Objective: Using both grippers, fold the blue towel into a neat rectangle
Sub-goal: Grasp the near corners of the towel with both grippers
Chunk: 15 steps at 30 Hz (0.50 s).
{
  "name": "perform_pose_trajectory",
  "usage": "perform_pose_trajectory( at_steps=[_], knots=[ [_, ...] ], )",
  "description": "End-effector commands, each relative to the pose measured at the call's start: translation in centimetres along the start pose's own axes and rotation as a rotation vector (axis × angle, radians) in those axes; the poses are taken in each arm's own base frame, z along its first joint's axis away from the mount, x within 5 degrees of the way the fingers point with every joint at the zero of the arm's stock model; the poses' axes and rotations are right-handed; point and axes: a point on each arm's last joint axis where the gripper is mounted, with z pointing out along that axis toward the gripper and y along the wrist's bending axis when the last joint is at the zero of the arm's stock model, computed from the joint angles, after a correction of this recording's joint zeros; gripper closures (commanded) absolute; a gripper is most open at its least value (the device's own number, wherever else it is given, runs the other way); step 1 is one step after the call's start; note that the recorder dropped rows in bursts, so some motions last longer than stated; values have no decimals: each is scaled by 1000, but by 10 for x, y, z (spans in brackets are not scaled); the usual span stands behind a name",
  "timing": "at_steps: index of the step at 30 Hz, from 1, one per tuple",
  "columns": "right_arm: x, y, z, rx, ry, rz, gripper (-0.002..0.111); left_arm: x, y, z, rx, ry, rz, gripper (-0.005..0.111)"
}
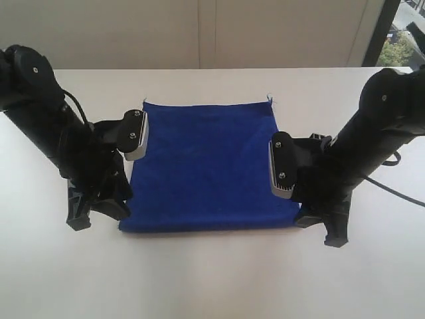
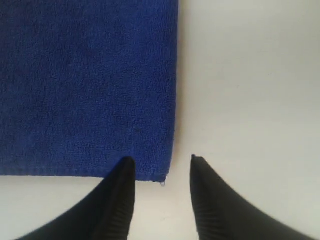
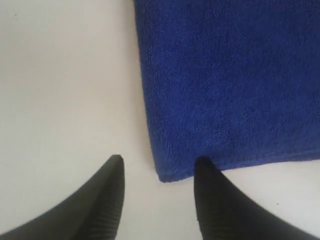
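The blue towel (image 1: 207,169) lies flat on the white table, roughly rectangular, with small white threads at its far corners. My left gripper (image 1: 99,211) is low at the towel's near left corner; in the left wrist view it (image 2: 161,161) is open, one fingertip (image 2: 126,167) over the towel's (image 2: 85,85) edge, the other on bare table. My right gripper (image 1: 322,229) sits at the near right corner; in the right wrist view it (image 3: 159,161) is open astride the towel's (image 3: 225,80) corner, holding nothing.
The white table (image 1: 212,279) stretches around the towel on all sides. A pale wall stands behind the table's far edge, with a window at the far right (image 1: 406,40).
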Motion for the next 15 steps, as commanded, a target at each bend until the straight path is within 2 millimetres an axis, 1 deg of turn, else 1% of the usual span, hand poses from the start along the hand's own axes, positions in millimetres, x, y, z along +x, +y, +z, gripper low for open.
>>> perform_pose_trajectory(
  at_steps=[1,5,9,13,15],
  knots=[
    [3,-1,12,-7,15,-49,65,2,-2,11,48,4,49,57],
    [5,-1,23,-40,27,-72,65,5,2,20,51,14,41,57],
    [7,-4,31,-23,32,-73,65,9,5,34,67,28,28,57],
    [8,-4,37,-44,40,-69,65,11,6,38,73,27,29,57],
    [10,-3,43,-62,47,-65,65,11,6,44,99,21,23,57]
  ],
)
